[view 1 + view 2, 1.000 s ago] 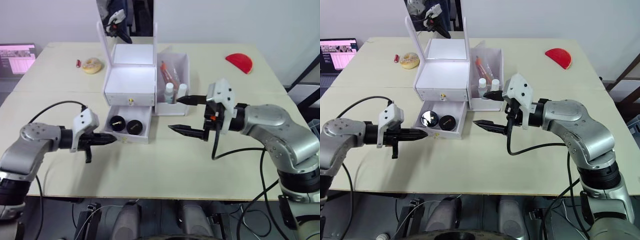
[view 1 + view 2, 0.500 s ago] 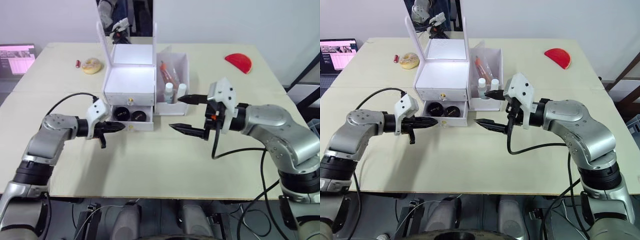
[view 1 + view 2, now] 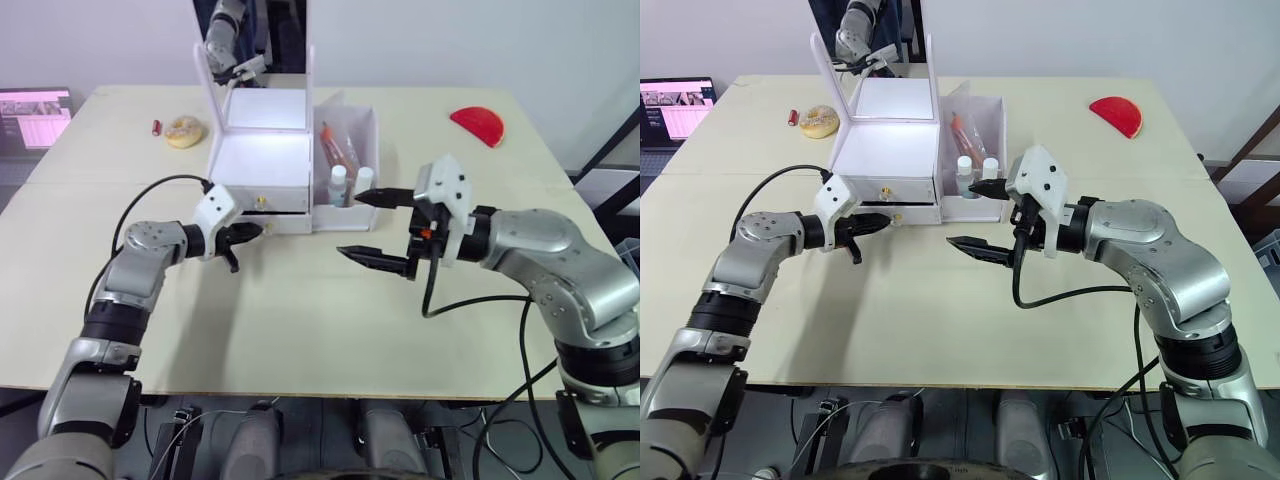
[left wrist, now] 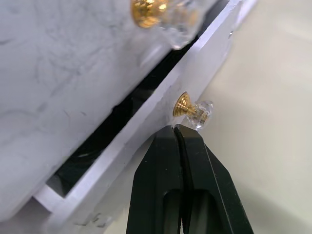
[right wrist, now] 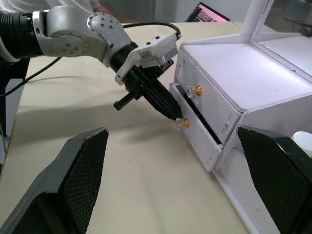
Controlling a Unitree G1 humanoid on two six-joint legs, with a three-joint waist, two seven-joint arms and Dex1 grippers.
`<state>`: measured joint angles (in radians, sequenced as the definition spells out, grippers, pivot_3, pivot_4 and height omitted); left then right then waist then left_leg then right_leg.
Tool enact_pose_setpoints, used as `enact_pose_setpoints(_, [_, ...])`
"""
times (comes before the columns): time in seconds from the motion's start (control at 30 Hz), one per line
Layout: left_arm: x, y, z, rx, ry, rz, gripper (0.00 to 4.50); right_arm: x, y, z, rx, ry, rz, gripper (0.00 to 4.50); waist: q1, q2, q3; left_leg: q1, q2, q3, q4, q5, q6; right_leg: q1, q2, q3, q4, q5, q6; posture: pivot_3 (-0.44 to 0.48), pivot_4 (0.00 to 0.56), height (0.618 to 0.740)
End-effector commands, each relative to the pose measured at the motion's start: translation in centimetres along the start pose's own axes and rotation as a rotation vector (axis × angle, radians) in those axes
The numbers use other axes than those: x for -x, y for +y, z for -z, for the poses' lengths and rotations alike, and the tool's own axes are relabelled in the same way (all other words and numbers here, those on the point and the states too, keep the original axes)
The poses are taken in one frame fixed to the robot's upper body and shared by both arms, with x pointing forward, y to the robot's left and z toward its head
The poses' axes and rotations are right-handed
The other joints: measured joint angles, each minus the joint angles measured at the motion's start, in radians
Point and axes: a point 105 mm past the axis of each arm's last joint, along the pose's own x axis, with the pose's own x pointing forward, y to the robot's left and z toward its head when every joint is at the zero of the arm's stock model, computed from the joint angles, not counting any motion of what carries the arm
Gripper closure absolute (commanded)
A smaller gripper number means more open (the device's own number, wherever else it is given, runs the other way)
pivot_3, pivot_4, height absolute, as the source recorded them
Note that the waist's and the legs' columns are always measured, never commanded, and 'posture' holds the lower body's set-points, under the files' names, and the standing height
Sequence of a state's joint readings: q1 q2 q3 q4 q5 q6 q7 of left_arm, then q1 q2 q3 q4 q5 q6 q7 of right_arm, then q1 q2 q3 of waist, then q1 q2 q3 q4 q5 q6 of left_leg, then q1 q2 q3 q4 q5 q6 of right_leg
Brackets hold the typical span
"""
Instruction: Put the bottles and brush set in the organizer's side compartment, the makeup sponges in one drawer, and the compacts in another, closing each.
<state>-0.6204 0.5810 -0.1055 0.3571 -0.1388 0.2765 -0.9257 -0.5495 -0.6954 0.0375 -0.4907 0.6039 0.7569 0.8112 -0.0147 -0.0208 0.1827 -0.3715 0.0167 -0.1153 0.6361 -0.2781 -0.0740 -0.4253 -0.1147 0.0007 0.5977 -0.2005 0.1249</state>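
White makeup organizer [image 3: 262, 165] on the desk [image 3: 300, 320]. Left gripper [image 3: 252, 232], fingers [image 4: 180, 161] pressed together and empty, tips against the lower drawer [image 5: 197, 139] front just beside its gold knob [image 4: 187, 108]; the drawer stands a crack open. Right gripper [image 3: 372, 229], fingers spread wide, hovers at 3 o'clock of the organizer, upper tip near the two white bottles [image 3: 350, 184] in the side compartment [image 3: 348, 160].
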Motion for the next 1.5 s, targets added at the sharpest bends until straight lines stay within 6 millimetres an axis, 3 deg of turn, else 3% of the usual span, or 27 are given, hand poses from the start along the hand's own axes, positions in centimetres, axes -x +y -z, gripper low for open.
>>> enact_pose_setpoints(0.03, [0.3, 0.9, -1.0, -0.035, -0.031, -0.041, 4.46, -0.1, 0.5, -1.3, 0.045, -0.034, -0.014, 0.0, 0.001, 0.0, 0.0, 0.0, 0.0, 0.0, 0.0, 0.0, 0.0, 0.0, 0.0, 0.0, 0.0, 0.0, 0.0, 0.0, 0.15, 0.739])
enact_pose_setpoints(0.63, [-0.5, 1.3, -1.6, -0.045, -0.044, -0.063, 4.46, 0.0, 0.7, -1.1, 0.034, -0.031, -0.012, 0.0, 0.003, 0.0, 0.0, 0.0, 0.0, 0.0, 0.001, 0.0, 0.0, 0.0, 0.0, 0.0, 0.001, 0.0, 0.0, 0.0, 0.15, 0.739])
enact_pose_setpoints(1.0, [0.3, 1.2, -1.9, -0.045, -0.053, -0.058, 4.46, 0.3, 0.5, -0.8, 0.024, -0.024, 0.004, 0.0, 0.003, 0.0, 0.0, 0.0, 0.0, 0.0, 0.002, 0.0, 0.0, 0.0, 0.0, 0.0, 0.001, 0.001, 0.0, 0.0, 0.15, 0.739])
enact_pose_setpoints(1.13, [3.0, 0.5, -2.0, -0.032, -0.062, -0.033, 4.46, 1.5, 0.0, 0.1, 0.004, -0.003, 0.039, 0.0, -0.005, 0.0, 0.0, -0.001, 0.0, 0.0, 0.002, 0.0, 0.0, 0.0, 0.0, 0.0, 0.0, 0.0, 0.001, 0.0, 0.15, 0.739])
enact_pose_setpoints(1.23, [8.0, -0.7, -3.1, 0.048, -0.124, 0.004, 4.46, 4.0, -1.1, 1.9, -0.026, 0.042, 0.115, 0.0, -0.008, 0.0, 0.0, 0.0, 0.0, 0.0, 0.0, 0.0, 0.0, 0.0, 0.0, 0.0, 0.0, 0.0, 0.001, 0.0, 0.15, 0.739])
enact_pose_setpoints(1.3, [10.0, -1.5, -3.4, 0.078, -0.132, 0.014, 4.46, 5.2, -1.5, 2.4, -0.044, 0.046, 0.146, 0.0, -0.005, 0.0, 0.0, 0.0, 0.0, 0.0, -0.003, 0.0, 0.0, -0.001, 0.0, 0.0, -0.001, -0.001, 0.002, 0.0, 0.15, 0.739])
enact_pose_setpoints(1.5, [18.0, -1.6, -2.1, 0.167, -0.099, -0.158, 4.46, 10.4, -3.0, 4.7, -0.097, 0.098, 0.309, 0.0, 0.001, 0.001, 0.0, 0.001, 0.0, 0.0, -0.003, 0.0, 0.0, 0.001, 0.0, 0.0, -0.001, -0.003, -0.003, 0.0, 0.15, 0.739])
